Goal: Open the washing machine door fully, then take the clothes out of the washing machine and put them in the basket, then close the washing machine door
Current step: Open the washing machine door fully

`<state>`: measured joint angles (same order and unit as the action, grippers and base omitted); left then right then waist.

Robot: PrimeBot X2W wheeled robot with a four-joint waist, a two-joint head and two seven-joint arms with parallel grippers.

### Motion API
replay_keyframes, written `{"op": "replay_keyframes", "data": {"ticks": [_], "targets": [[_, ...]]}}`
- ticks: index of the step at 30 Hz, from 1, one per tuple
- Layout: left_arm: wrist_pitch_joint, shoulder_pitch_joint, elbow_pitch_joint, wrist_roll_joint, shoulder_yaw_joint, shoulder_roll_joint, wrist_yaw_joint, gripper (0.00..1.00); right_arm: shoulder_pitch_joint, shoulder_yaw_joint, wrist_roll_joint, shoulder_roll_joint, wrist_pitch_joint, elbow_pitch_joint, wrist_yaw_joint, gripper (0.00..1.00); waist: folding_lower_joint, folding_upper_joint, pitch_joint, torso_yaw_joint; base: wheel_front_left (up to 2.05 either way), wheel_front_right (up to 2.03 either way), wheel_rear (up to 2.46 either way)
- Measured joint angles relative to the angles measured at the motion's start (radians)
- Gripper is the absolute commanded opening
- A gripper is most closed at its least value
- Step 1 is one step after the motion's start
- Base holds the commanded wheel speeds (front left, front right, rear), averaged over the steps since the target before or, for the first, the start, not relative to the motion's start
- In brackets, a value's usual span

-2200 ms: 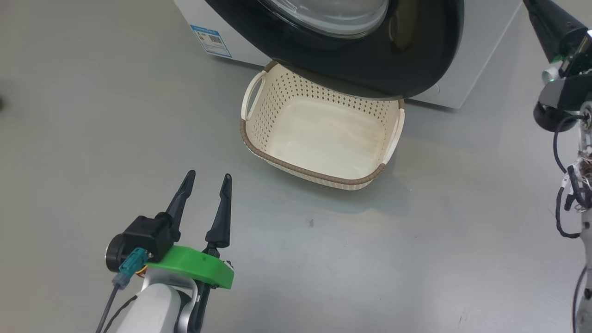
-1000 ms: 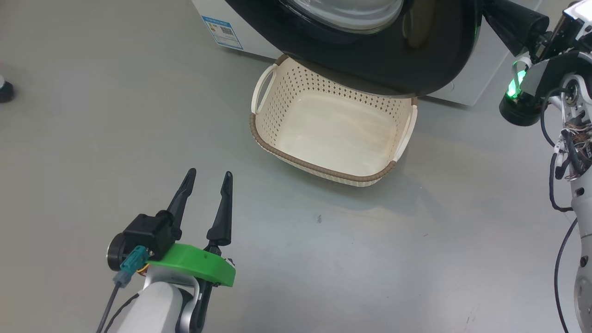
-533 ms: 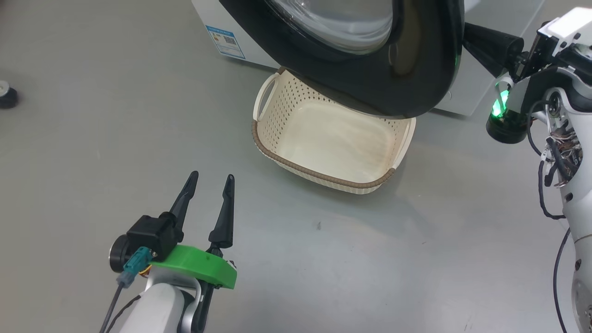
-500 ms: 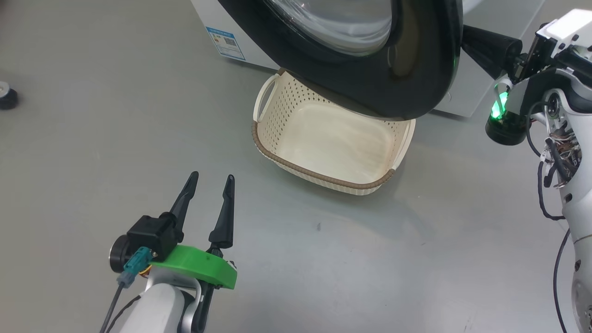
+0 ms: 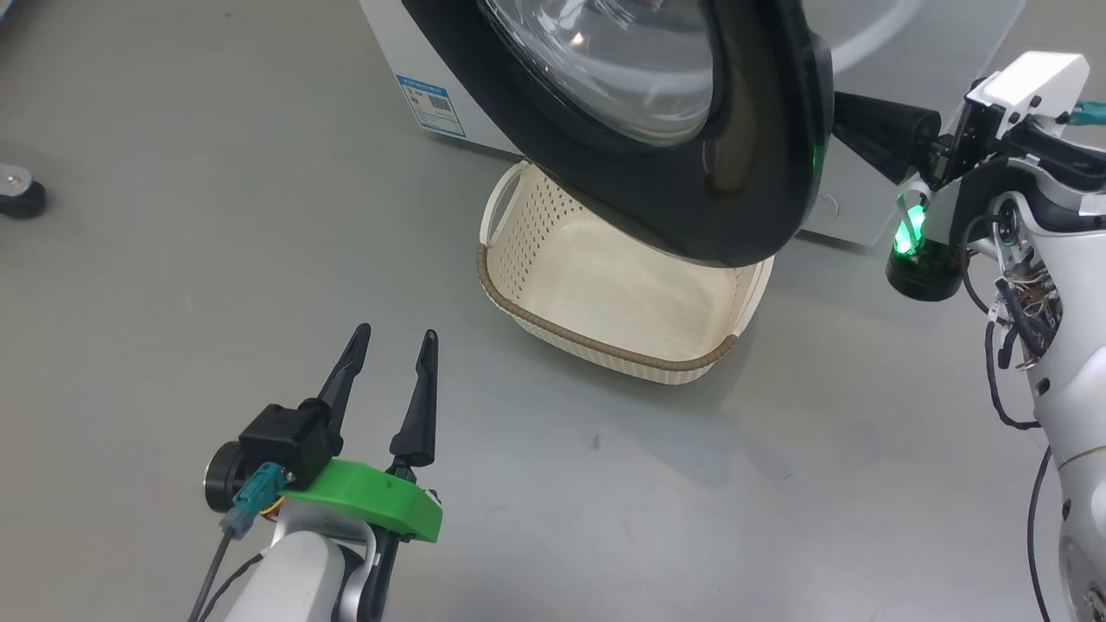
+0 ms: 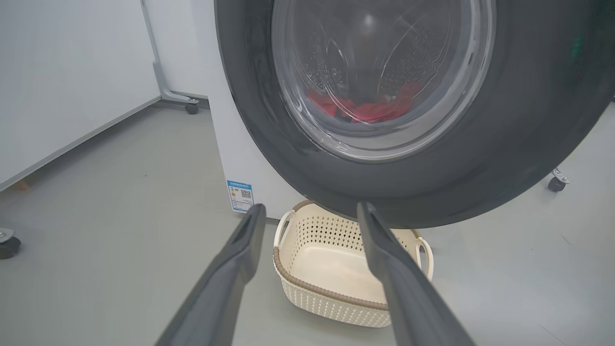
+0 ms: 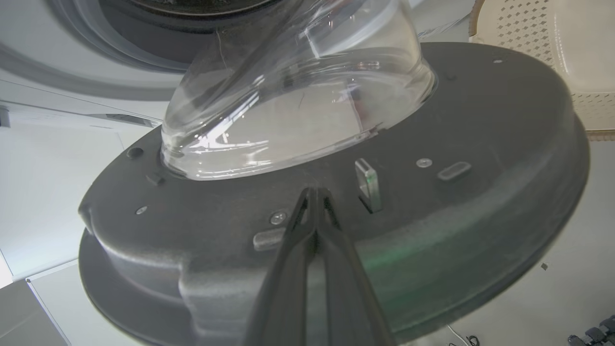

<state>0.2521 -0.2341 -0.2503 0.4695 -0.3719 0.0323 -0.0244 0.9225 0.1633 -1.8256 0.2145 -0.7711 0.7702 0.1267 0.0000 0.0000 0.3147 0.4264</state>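
Note:
The washing machine door (image 5: 743,199) stands partly open, its black rim hanging over the far side of the basket (image 5: 536,315). My right gripper (image 7: 314,191) is shut, and its tips rest against the door's (image 7: 480,120) grey inner face, just below the glass bowl (image 7: 298,96). Its dark fingers (image 5: 877,134) reach in behind the door's right edge. The clothes (image 6: 375,108) show red through the door glass, low in the drum. My left gripper (image 5: 393,333) hovers open and empty over the floor, short of the cream basket (image 6: 331,288). The white washing machine (image 6: 240,158) is behind.
A blue label (image 5: 429,105) sits low on the machine's front. A black caster (image 5: 17,194) stands on the grey floor at far left. In the left wrist view a white panel on wheels (image 6: 72,72) is at the left, and another caster (image 6: 557,180) is at the right.
The door has swung further out from the machine, covering more of the basket. My right gripper has followed it leftward, still shut. The head view has shifted. The left gripper is unchanged.

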Motion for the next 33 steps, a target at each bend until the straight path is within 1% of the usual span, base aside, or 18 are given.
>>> {"op": "replay_keyframes", "data": {"ticks": [16, 23, 33], "targets": [[0.000, 0.011, -0.003, -0.008, 0.006, 0.000, -0.002, 1.00, -0.056, 0.065, -0.003, -0.038, -0.058, 0.012, 0.000, 0.00, 0.0000, 0.0000, -0.056, 0.027, 0.00, 0.00, 0.00], [0.000, 0.026, -0.005, -0.008, 0.005, 0.000, -0.002, 1.00, -0.091, 0.098, -0.005, -0.079, -0.083, 0.012, 0.000, 0.00, 0.0000, 0.0000, -0.082, 0.045, 0.00, 0.00, 0.00], [0.000, 0.051, -0.006, -0.008, 0.011, 0.001, -0.007, 1.00, -0.119, 0.143, -0.018, -0.120, -0.114, -0.002, 0.000, 0.00, 0.0000, 0.0000, -0.105, 0.063, 0.00, 0.00, 0.00]]}}
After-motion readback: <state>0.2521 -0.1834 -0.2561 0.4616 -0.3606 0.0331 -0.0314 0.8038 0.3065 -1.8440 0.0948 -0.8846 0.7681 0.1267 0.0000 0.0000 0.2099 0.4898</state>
